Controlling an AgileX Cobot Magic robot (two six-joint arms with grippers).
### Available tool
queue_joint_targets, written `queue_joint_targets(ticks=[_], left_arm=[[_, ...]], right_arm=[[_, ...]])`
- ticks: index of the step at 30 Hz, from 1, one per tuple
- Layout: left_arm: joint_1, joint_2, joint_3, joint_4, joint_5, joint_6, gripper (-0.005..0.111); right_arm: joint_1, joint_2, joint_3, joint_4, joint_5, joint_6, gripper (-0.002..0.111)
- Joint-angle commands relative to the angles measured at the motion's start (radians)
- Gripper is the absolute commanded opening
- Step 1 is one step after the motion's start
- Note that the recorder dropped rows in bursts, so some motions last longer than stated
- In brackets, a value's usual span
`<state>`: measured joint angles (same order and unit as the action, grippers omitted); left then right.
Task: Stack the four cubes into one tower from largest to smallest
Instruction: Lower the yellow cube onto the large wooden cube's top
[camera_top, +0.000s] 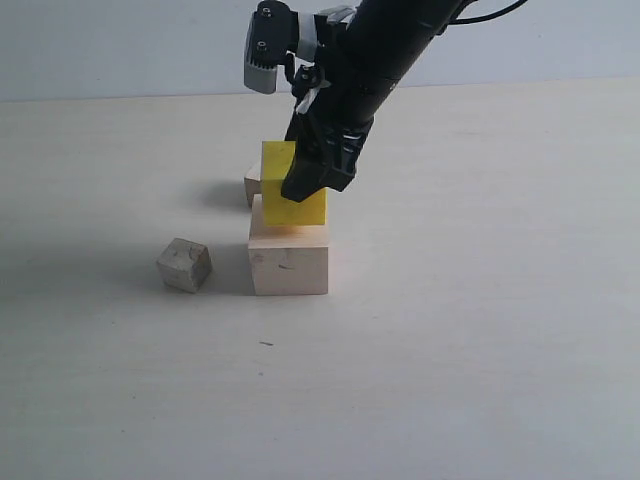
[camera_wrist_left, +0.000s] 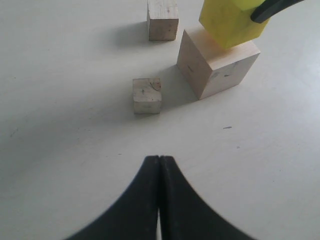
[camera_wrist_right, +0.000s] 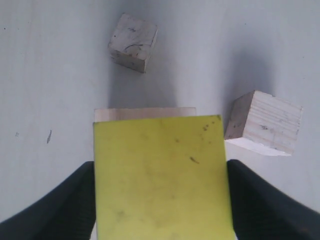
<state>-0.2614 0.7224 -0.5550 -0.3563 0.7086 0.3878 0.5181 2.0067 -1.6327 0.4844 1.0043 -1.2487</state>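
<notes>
The right gripper (camera_top: 318, 185) is shut on the bright yellow cube (camera_top: 278, 170), one finger on each side (camera_wrist_right: 160, 200). This cube sits slightly tilted at the top of the large pale wooden cube (camera_top: 289, 260); I cannot tell whether they touch. One small greyish cube (camera_top: 184, 265) lies on the table to the left of the large cube. The other small pale cube (camera_top: 252, 187) stands behind it, partly hidden by the yellow cube. The left gripper (camera_wrist_left: 159, 160) is shut on nothing, hanging over bare table short of the cubes, and is out of the exterior view.
A pale tabletop (camera_top: 480, 330) stretches all around the cubes, with a light wall (camera_top: 120, 50) behind. The right arm (camera_top: 390, 50) slants down from the upper right over the stack.
</notes>
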Motion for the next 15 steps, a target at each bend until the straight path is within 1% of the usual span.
queue_joint_targets(ticks=[1, 15], left_arm=[[-0.008, 0.0, 0.001, -0.002, -0.01, 0.001, 0.0], [-0.008, 0.0, 0.001, -0.002, -0.008, 0.001, 0.0]], right_arm=[[0.0, -0.004, 0.002, 0.009, -0.007, 0.009, 0.0], [0.0, 0.014, 0.002, 0.013, -0.009, 0.02, 0.0]])
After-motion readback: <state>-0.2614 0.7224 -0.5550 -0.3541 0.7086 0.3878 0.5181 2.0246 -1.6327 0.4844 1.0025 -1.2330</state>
